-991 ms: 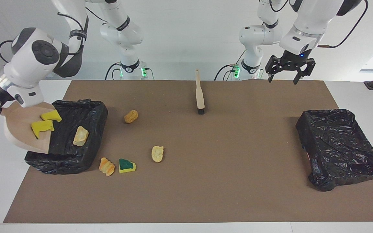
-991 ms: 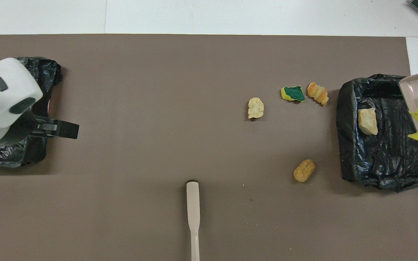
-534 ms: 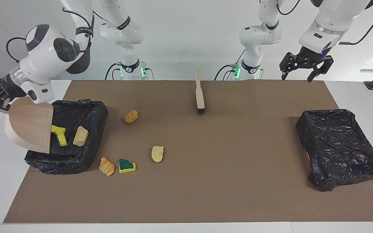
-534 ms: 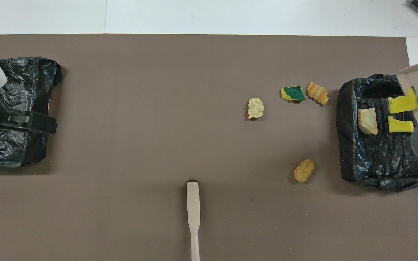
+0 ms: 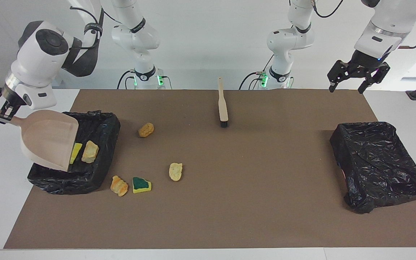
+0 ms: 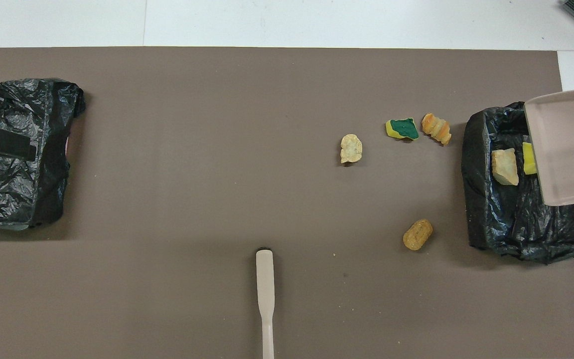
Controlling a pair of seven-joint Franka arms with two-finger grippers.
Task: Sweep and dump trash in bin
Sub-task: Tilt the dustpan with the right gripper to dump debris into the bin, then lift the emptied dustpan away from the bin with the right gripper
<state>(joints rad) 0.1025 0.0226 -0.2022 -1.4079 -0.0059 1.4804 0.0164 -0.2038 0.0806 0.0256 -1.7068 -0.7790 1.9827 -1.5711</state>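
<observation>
Nearest the robots, the beige long-handled brush (image 5: pixel 223 107) lies on the brown counter (image 5: pixel 251 202), handle pointing at them, about midway between both arms; the left tool (image 5: pixel 358 74), fingers spread and empty, waits over the counter's edge. Farther out, the right tool (image 5: pixel 5 110) is clamped on the beige plastic dustpan (image 5: pixel 49 139) over the black-lined bin (image 5: pixel 103 151), which holds a tan lump (image 5: pixel 90 151) and a yellow sponge chunk (image 5: pixel 75 152). Four scraps (image 5: pixel 141 185) remain on the counter beside that bin, toward the brush, so the right arm seems nearer.

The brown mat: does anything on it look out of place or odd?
Four scraps lie loose on the brown mat outside the black-lined bin at the right arm's end: a tan-orange lump, a pale lump, a green-topped sponge chunk and an orange crust. The beige brush lies unused.
</observation>
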